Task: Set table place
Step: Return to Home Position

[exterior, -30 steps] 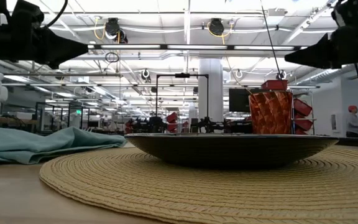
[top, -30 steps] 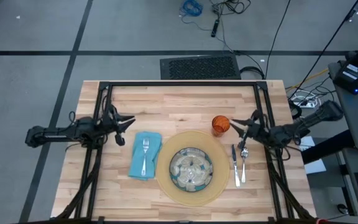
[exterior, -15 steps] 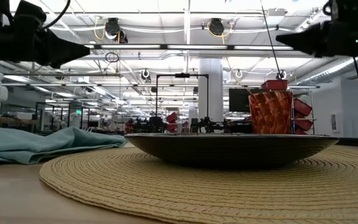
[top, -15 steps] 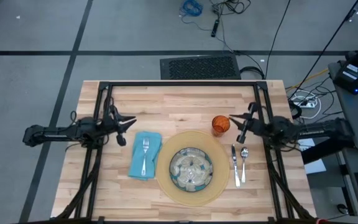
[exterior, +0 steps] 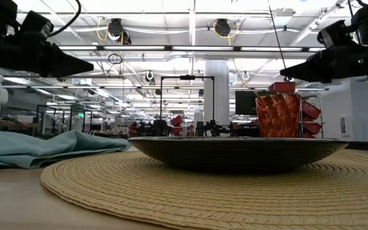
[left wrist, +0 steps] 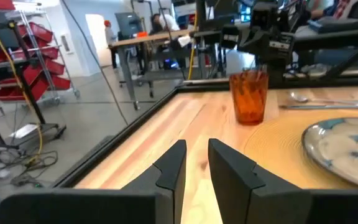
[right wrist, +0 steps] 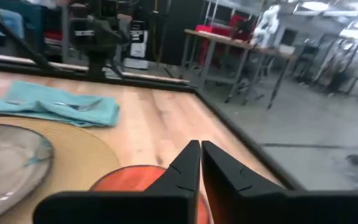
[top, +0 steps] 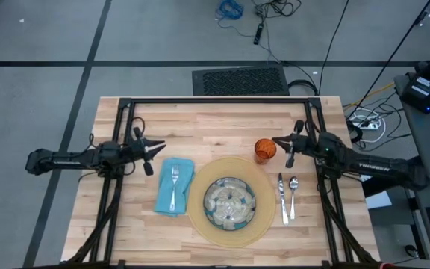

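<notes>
Cup (top: 265,150) beside right tool (top: 276,140), mat (top: 196,213) adjacent

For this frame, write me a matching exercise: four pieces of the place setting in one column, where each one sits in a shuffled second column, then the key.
Things:
1. fork
2. plate
3. cup
4. spoon

Places:
A. standing upright on the table, just off the rim of the mat
B. lying on the napkin
C. in the middle of the mat
D. lying on the bare table beside the knife

Pairs: 1-B, 2-C, 3-A, 4-D
</notes>
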Action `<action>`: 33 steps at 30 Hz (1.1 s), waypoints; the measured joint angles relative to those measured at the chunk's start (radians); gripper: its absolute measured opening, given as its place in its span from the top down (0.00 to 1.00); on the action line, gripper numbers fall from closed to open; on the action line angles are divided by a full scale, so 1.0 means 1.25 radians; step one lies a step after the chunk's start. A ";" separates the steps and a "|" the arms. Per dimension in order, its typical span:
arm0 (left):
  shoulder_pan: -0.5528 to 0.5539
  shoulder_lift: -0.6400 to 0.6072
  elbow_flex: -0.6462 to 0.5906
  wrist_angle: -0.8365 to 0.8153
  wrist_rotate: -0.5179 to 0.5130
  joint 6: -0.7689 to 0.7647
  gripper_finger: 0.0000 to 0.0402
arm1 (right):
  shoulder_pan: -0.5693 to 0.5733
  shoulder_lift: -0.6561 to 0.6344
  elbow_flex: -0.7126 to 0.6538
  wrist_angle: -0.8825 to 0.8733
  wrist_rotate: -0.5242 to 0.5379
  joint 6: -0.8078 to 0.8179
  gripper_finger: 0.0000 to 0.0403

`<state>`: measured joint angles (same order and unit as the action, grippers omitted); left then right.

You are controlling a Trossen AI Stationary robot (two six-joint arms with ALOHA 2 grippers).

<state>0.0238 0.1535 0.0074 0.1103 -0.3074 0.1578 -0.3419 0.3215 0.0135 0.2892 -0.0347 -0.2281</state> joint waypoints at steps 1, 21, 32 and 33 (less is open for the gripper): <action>0.000 0.004 0.000 0.007 0.003 0.000 0.86 | -0.007 0.000 0.000 -0.008 -0.016 0.016 0.98; 0.000 0.008 0.000 -0.019 0.025 -0.038 0.85 | -0.021 0.000 0.000 -0.058 -0.013 0.108 0.98; 0.000 0.008 0.000 -0.018 0.025 -0.037 0.85 | -0.021 0.000 0.000 -0.067 -0.012 0.108 0.98; 0.000 0.008 0.000 -0.018 0.025 -0.037 0.85 | -0.021 0.000 0.000 -0.067 -0.012 0.108 0.98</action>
<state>0.0238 0.1635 0.0074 0.0879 -0.2765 0.1114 -0.3679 0.3210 0.0135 0.2058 -0.0502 -0.0937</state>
